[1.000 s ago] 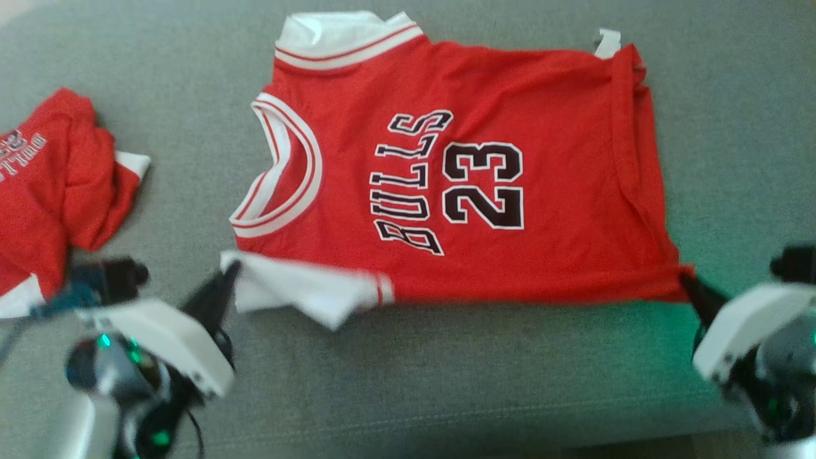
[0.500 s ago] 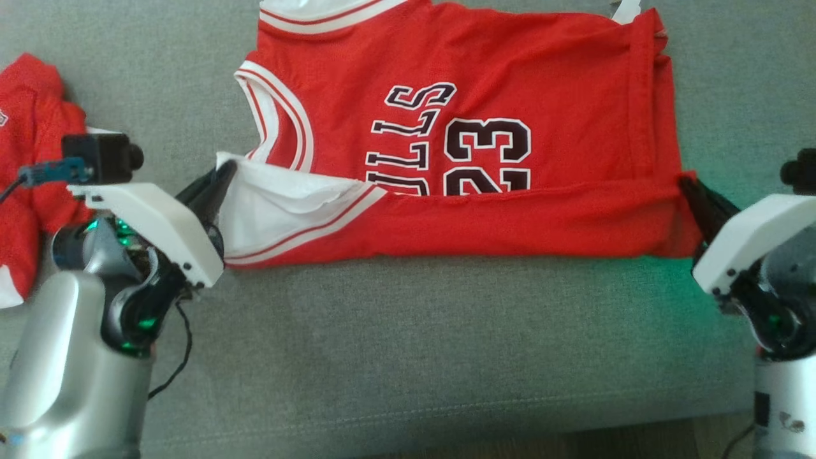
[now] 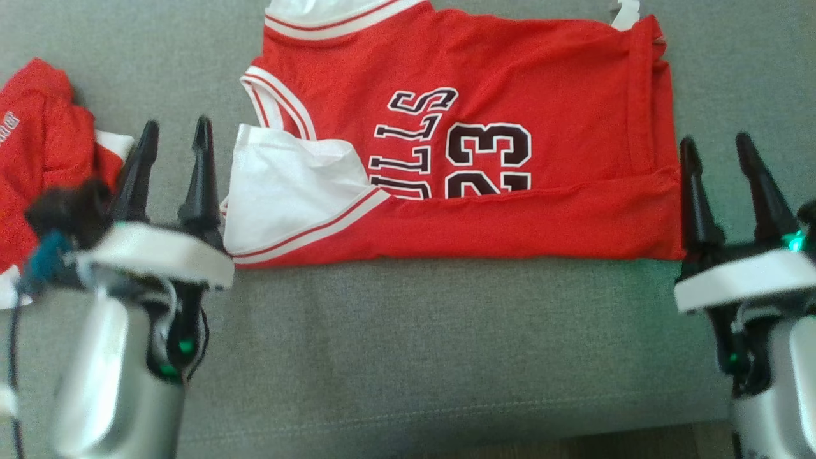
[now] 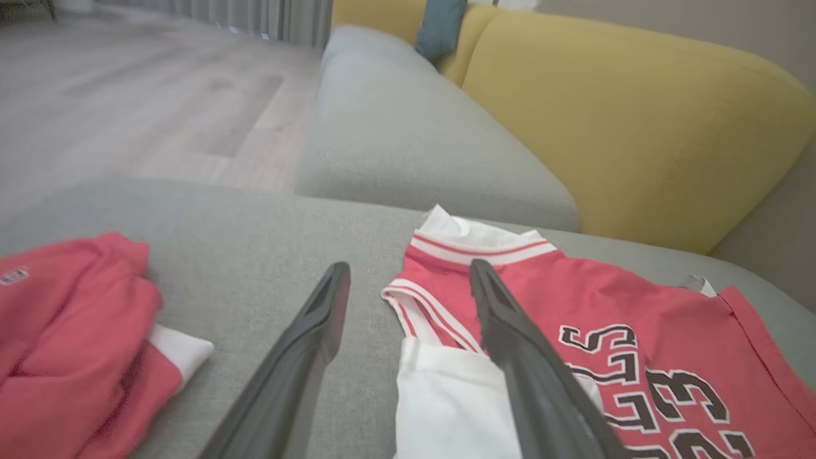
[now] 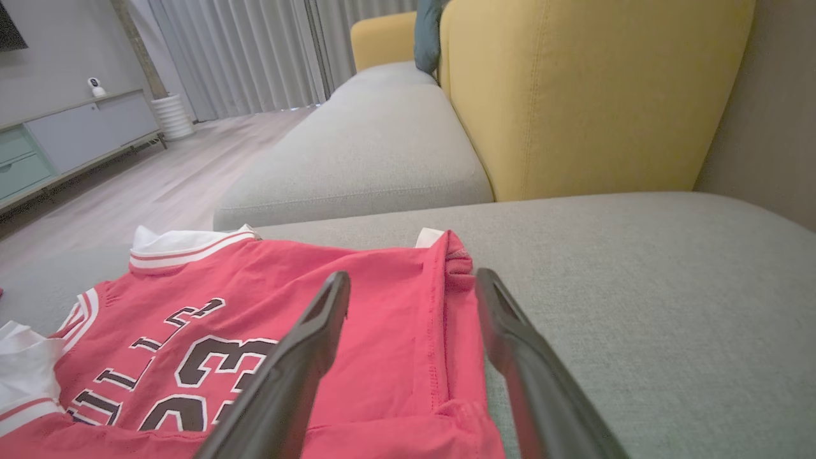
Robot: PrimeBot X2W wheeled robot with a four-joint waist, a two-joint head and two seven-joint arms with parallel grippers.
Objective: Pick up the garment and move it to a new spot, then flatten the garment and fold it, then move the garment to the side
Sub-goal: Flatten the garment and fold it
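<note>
**While both claws stand spread, the first fold sits unguarded**

Since the left claw (image 3: 176, 127) has its two dark fingers parted and grips nothing, the cloth beside it is free to shift. At its 3 o'clock, just beside the inner finger, lies the white flap (image 3: 287, 191) of the red sleeveless cloth jersey (image 3: 510, 76) with white trim and black lettering. In the left wrist view that finger overlaps the flap, and whether they touch I cannot tell. The right claw (image 3: 715, 143) is spread too and empty, with the jersey's near corner just beside it at 9 o'clock.

The jersey lies at 12 o'clock on the grey fabric sofa seat (image 3: 408, 344). Its near edge is turned up as a folded band (image 3: 523, 223) that covers the lower part of the lettering. A crumpled red cloth garment (image 3: 44, 146) sits near the left claw at 9 o'clock.

The risks, as I judge them:
- A fingertip could drag the flap or the corner and undo the band, because both claws stand so near the cloth.
- The flap is rumpled, so a second fold laid over it could come out skewed.
- A wide leftward swing could catch the other garment.
</note>
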